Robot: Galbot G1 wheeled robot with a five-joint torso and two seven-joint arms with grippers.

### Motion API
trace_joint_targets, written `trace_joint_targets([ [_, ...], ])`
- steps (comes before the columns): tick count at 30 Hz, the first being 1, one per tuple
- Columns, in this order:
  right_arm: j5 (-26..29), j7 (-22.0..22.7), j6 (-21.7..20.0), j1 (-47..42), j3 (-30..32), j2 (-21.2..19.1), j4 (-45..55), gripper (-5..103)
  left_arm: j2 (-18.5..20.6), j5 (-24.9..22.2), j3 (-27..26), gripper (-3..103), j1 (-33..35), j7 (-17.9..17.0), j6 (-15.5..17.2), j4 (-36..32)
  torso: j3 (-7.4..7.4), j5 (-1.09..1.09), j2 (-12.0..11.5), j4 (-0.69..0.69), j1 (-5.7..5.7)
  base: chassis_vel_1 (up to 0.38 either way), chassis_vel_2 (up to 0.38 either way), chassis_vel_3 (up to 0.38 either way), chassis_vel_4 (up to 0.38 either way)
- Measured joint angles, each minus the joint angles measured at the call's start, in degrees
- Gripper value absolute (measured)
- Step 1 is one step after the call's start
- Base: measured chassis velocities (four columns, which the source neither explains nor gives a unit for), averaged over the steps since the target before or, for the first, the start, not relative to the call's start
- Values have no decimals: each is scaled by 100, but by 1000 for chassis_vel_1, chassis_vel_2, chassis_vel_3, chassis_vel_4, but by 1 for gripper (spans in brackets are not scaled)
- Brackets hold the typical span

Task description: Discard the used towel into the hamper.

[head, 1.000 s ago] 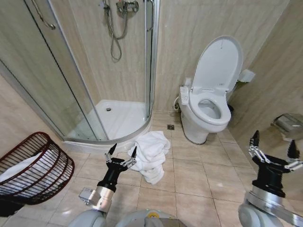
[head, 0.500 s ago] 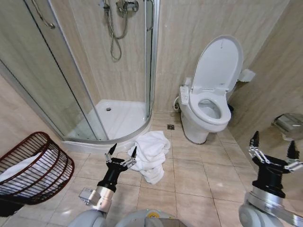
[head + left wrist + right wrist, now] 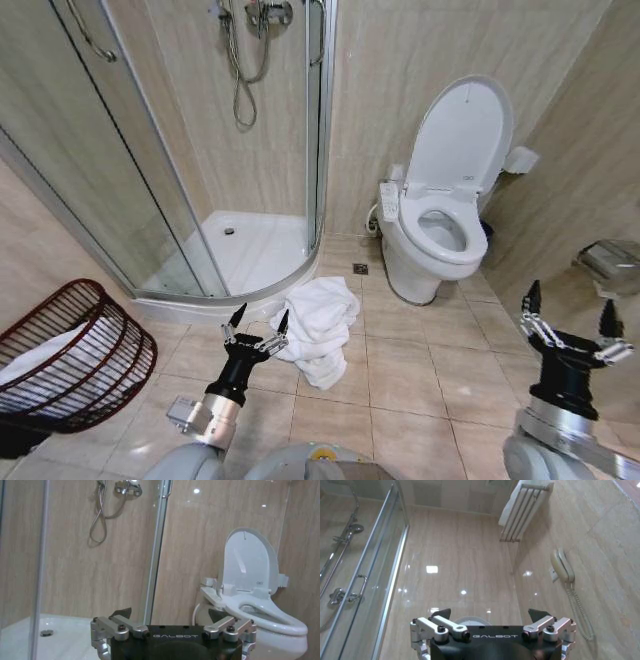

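Note:
The used towel (image 3: 322, 322) is white and lies crumpled on the tiled floor between the shower base and the toilet. My left gripper (image 3: 257, 321) is open with its fingers pointing forward, just left of the towel's edge and holding nothing. In the left wrist view the left gripper (image 3: 170, 615) faces the shower and toilet. The hamper (image 3: 72, 352), a dark red-brown wire basket, sits tilted at the far left with something white inside. My right gripper (image 3: 567, 306) stands open and empty at the far right. In the right wrist view the right gripper (image 3: 490, 613) points up at the wall.
A white toilet (image 3: 446, 225) with its lid up stands behind the towel to the right. The glass shower enclosure (image 3: 190, 160) with its white tray (image 3: 250, 250) fills the back left. A floor drain (image 3: 360, 268) and a metal wall fixture (image 3: 610, 262) are nearby. Bare floor tiles (image 3: 410, 385) lie in front.
My right gripper has barely moved. The left arm, towel and hamper have not moved.

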Motion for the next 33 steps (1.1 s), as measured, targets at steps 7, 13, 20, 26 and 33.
trace_joint_targets([
  [7, 5, 0, 13, -1, -5, -1, -1, 100, 0, 0, 0, 100, 0, 0, 0, 0, 4, 0, 4, 0, 2, -33, 32, 43, -31],
  [13, 6, 0, 21, 2, -9, -2, -4, 100, 0, 0, 0, 100, 0, 0, 0, 0, 6, 0, 8, 0, 4, -61, 61, 66, -61],
  [20, 13, 0, 29, 3, -9, -5, -17, 100, 0, 0, 0, 100, 0, 0, 0, 0, 8, 0, 11, 0, 5, -29, 38, 24, -32],
  [26, 16, 0, 29, 12, -12, -6, -28, 100, 0, 0, 0, 100, 0, 0, 0, 0, 9, 0, 13, 0, 5, -24, 21, 27, -21],
  [33, 146, -37, -73, 58, -51, -58, -254, 100, 0, 0, 0, 100, 0, 0, 0, 0, 10, 0, 14, 0, 6, -58, 58, 62, -57],
])
